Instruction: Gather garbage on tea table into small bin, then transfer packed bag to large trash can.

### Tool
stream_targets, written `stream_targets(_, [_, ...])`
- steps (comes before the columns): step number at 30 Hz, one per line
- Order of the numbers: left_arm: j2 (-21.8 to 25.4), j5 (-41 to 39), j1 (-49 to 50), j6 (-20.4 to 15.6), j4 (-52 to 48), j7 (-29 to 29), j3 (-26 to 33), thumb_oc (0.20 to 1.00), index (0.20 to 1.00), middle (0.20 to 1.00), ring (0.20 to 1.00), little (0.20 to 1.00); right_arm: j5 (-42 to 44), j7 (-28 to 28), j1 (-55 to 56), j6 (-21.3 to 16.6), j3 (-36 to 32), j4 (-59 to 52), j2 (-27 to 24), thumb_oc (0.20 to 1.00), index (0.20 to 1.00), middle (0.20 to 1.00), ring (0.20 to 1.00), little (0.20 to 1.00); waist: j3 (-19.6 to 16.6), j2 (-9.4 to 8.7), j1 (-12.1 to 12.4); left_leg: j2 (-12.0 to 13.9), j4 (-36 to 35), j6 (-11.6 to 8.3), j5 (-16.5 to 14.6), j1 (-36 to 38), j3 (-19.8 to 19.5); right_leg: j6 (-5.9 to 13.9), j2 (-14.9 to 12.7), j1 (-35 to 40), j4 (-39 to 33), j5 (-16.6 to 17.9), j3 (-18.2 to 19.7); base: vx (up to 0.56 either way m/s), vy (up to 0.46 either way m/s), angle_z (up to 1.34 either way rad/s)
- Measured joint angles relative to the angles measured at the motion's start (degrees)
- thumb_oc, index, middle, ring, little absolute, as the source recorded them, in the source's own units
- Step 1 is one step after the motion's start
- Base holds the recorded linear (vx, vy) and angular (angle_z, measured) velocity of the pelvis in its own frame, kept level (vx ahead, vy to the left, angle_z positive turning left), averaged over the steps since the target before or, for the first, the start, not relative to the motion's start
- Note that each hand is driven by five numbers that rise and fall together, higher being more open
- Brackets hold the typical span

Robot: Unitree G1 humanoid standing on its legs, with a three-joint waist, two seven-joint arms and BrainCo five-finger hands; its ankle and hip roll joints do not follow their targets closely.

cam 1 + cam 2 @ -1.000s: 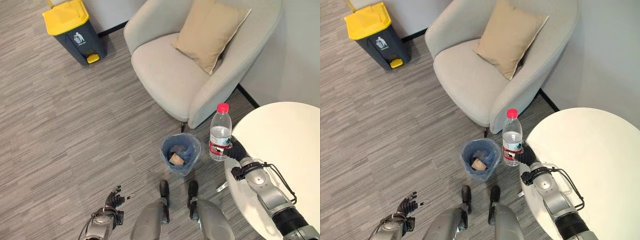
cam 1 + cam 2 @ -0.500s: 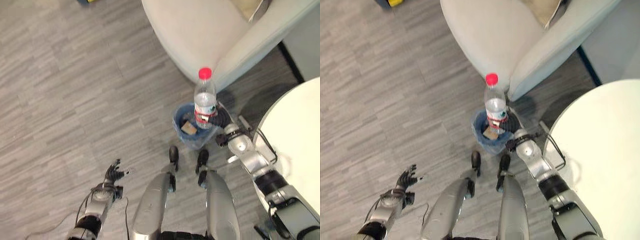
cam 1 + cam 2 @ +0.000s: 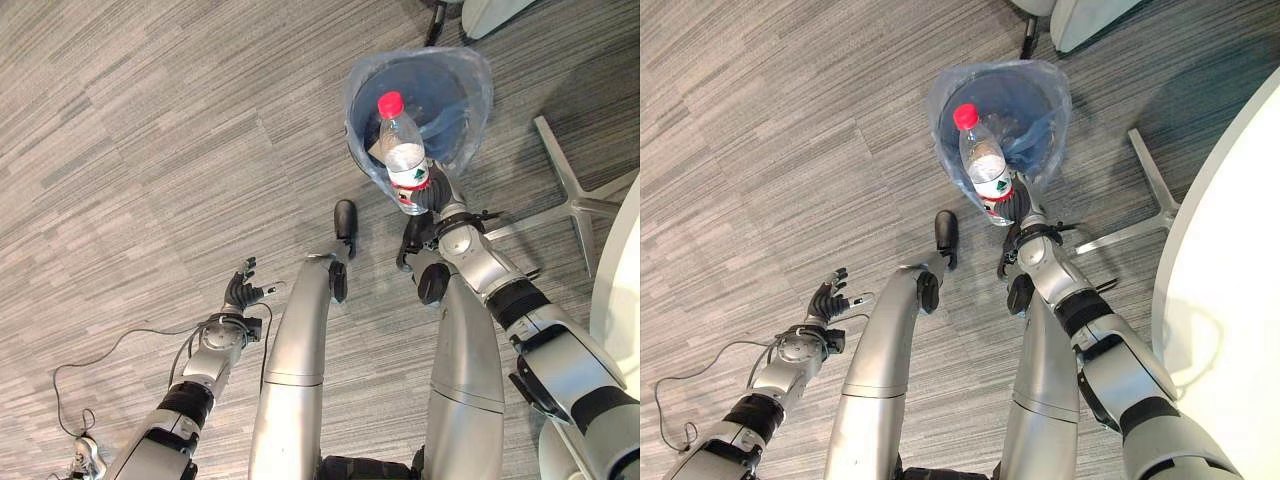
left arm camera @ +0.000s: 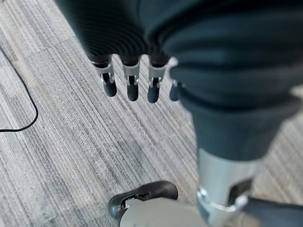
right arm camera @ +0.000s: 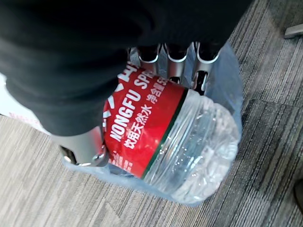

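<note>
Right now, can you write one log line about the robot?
right hand: shut on water bottle | bottle: over small bin | left hand: open, idle

A clear plastic water bottle (image 3: 404, 154) with a red cap and red label is standing nearly upright at upper centre, over the rim of the small bin (image 3: 468, 108), which is wearing a translucent blue bag; its contents are probably scraps, hard to tell.

Silver-grey arms; dark ribbed wrist covers; silver, dark-tipped fingers (image 4: 132, 87).
</note>
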Motion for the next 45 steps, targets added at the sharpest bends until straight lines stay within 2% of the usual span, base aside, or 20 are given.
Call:
stream_targets(5, [1.54,-0.16,-0.1,-0.85,-2.61,0.2,-0.13,1.0,1.0,1.0,1.0,1.0,1.59,-0.9,-7.71,0.13,0.98,3.39,-2.17,0.2,0.2,0.2,0.2,0.2,-0.06,0.09,0.91,-0.97,2.06,-0.81,-0.69,-3.47,-0.45,0.23,-1.07,-3.11,0.65,-0.17,0.01,-0.01,0.002,0.06])
stream_targets(6, [1.6,-0.2,0.21,-0.85,-1.99,0.19,-0.4,1.0,1.0,1.0,1.0,1.0,1.89,-1.06,-8.22,0.07,1.02,3.25,-2.37,0.2,0.2,0.2,0.2,0.2,-0.1,0.1,1.3,-0.96,8.75,-0.24,-3.5,-4.05,-1.35,0.13,-1.77,-3.29,2.01,-0.12,-0.37,-0.02,0.002,-0.09])
stream_targets(7, [1.61,-0.29,0.7,-0.85,-1.79,0.18,-0.44,1.0,1.0,1.0,1.0,1.0,2.25,-1.22,-8.44,0.01,1.01,2.56,-2.41,0.2,0.2,0.2,0.2,0.2,-0.21,0.25,1.68,-0.71,9.98,-0.18,-4.33,-2.82,-2.1,0.21,-1.8,-3.47,2.9,-0.14,-0.59,-0.02,0.002,-0.17])
stream_targets(8, [1.51,-0.53,0.59,-0.86,-1.63,0.21,-0.35,1.0,1.0,1.0,1.0,1.0,2.26,-1.47,-8.78,-0.08,0.8,2.02,-2.64,0.2,0.2,0.2,0.2,0.2,-0.25,0.28,1.68,-0.75,9.3,-0.13,-4.23,-3.1,-1.62,1.06,-1.57,-4.33,4.43,-1.05,0.27,0.0,0.0,0.0])
stream_targets(9, [1.55,-0.54,0.56,-1.18,-2.18,0.19,-0.46,1.0,1.0,1.0,1.0,1.0,2.29,-1.68,-9.6,0.09,0.9,2.82,-3.0,0.2,0.2,0.2,0.2,0.2,-0.28,0.36,1.59,-1.06,8.04,-0.15,-4.21,-3.17,-0.79,0.7,-1.29,-4.86,8.41,-3.84,2.5,-0.02,0.008,0.31])
stream_targets(11, [1.72,-0.55,0.7,-0.8,-1.42,0.19,-0.69,1.0,1.0,1.0,1.0,1.0,2.57,-1.69,-10.19,0.08,1.08,3.12,-3.44,0.2,0.2,0.2,0.2,0.2,-0.29,0.37,2.98,-0.94,4.72,-0.7,-3.18,-1.83,-0.13,0.37,-1.83,-1.77,5.16,-3.27,2.44,-0.03,0.025,0.25])
stream_targets(14, [1.83,-0.65,0.72,-1.07,-2.09,0.16,-0.85,1.0,1.0,1.0,1.0,1.0,4.35,-1.99,-11.01,-0.01,0.92,3.95,-3.72,0.2,0.2,0.2,0.2,0.2,-0.79,0.32,3.06,-1.46,-1.01,-1.12,-1.93,0.61,0.15,0.56,-1.53,0.21,0.19,-2.67,2.48,0.0,0.0,-0.01])
stream_targets(17, [1.95,-0.68,1.0,-1.23,-2.91,0.17,-0.78,1.0,1.0,1.0,1.0,1.0,5.45,-2.36,-10.7,-0.07,0.79,5.81,-3.86,0.2,0.2,0.2,0.2,0.2,-1.48,0.33,2.97,-1.55,-1.28,-0.39,-0.54,1.69,0.2,0.93,-1.54,1.25,0.02,-2.15,2.54,0.01,0.001,-0.06])
stream_targets(18, [2.14,-0.68,0.9,-1.23,-3.03,0.17,-0.67,1.0,1.0,1.0,1.0,1.0,5.59,-2.35,-10.81,0.02,0.78,6.29,-4.1,0.501,0.501,0.501,0.501,0.501,-1.49,0.32,2.97,-1.56,-1.27,-0.05,0.03,1.77,0.2,1.23,-1.54,1.32,0.06,-1.75,2.52,0.03,0.008,-0.01])
stream_targets(19, [2.62,-0.68,0.64,-1.22,-3.01,0.16,-0.65,1.0,1.0,1.0,1.0,1.0,5.65,-2.34,-10.92,0.02,0.73,6.51,-4.83,1.0,1.0,1.0,1.0,1.0,-1.49,0.32,2.91,-1.71,-1.5,0.27,0.53,1.95,0.21,0.82,-1.56,1.45,-0.18,-0.52,2.55,0.0,0.0,0.0])
stream_targets(21, [2.98,-0.68,0.57,-1.2,-2.88,0.16,-0.65,1.0,1.0,1.0,1.0,1.0,6.83,-2.31,-11.98,0.05,0.76,8.49,-5.17,1.0,1.0,1.0,1.0,1.0,-1.48,0.32,2.94,-1.68,-2.11,0.75,0.89,3.06,0.33,1.63,-1.54,2.32,-0.96,0.28,2.43,0.02,0.005,0.01])
stream_targets(27, [3.06,-0.66,0.42,-1.23,-3.18,0.06,-0.66,1.0,1.0,1.0,1.0,1.0,7.04,-2.4,-13.66,0.16,1.15,6.92,-9.56,1.0,1.0,1.0,1.0,1.0,-1.94,0.34,2.41,-1.55,-2.8,0.76,0.84,4.21,0.48,1.6,-1.38,3.29,-1.71,0.23,2.48,0.02,0.001,-0.02])
stream_targets(32, [2.88,-0.41,0.66,-1.1,-2.7,0.07,-0.53,1.0,1.0,1.0,1.0,1.0,-3.86,-2.39,-9.59,1.16,5.32,-1.05,-12.6,1.0,1.0,1.0,1.0,1.0,-3.5,0.09,1.29,-0.95,-3.1,0.64,0.33,3.53,0.73,2.05,-0.61,2.89,-2.62,-0.17,2.84,0.02,-0.028,-0.07])
stream_targets(35, [2.26,-0.23,1.24,-1.05,-2.6,0.1,-0.34,1.0,1.0,1.0,1.0,1.0,-8.78,-2.24,-3.72,1.37,5.87,-2.55,-11.72,1.0,1.0,1.0,1.0,1.0,-7.08,-0.09,0.93,-0.92,-3.27,1.05,0.08,1.59,0.72,2.24,-0.57,1.07,-3.0,-0.05,2.8,0.01,-0.029,-0.04])
stream_targets(39, [2.15,0.12,1.24,-1.04,-2.38,0.15,-0.06,1.0,1.0,1.0,1.0,1.0,-16.28,-0.74,-0.93,2.36,10.76,-2.34,-10.58,1.0,1.0,1.0,1.0,1.0,-7.36,-0.26,-0.13,-0.93,-3.62,0.71,0.3,1.5,0.71,2.47,-0.53,1.04,-3.48,0.12,2.71,0.0,-0.015,0.0])
stream_targets(41, [2.15,0.11,1.21,-1.08,-2.0,0.25,-0.16,1.0,1.0,1.0,1.0,1.0,-19.92,0.24,-2.0,2.69,13.75,2.19,-8.1,1.0,1.0,1.0,1.0,1.0,-7.36,-0.26,-0.25,-0.96,-4.17,0.76,0.59,1.53,0.67,3.27,-0.51,1.1,-4.03,0.86,2.58,0.0,-0.016,0.01])
stream_targets(44, [2.42,0.07,1.01,-1.5,-0.73,1.12,-1.88,1.0,1.0,1.0,1.0,1.0,-23.14,1.32,-6.45,4.57,21.14,15.36,-1.05,1.0,1.0,1.0,1.0,1.0,-7.3,-0.22,0.52,-1.37,-5.63,0.29,0.95,0.81,0.31,2.87,-0.54,0.18,-4.83,1.09,2.43,0.0,-0.025,0.05])
stream_targets(45, [2.4,0.07,0.63,-1.59,-0.27,1.2,-2.41,1.0,1.0,1.0,1.0,1.0,-23.83,2.09,-7.26,4.88,21.71,17.05,0.68,0.2,0.2,0.2,0.2,0.2,-6.95,-0.15,1.18,-1.48,-5.67,0.23,1.21,-0.09,0.08,2.79,-0.6,-0.7,-4.55,1.11,2.33,-0.01,-0.006,0.12])
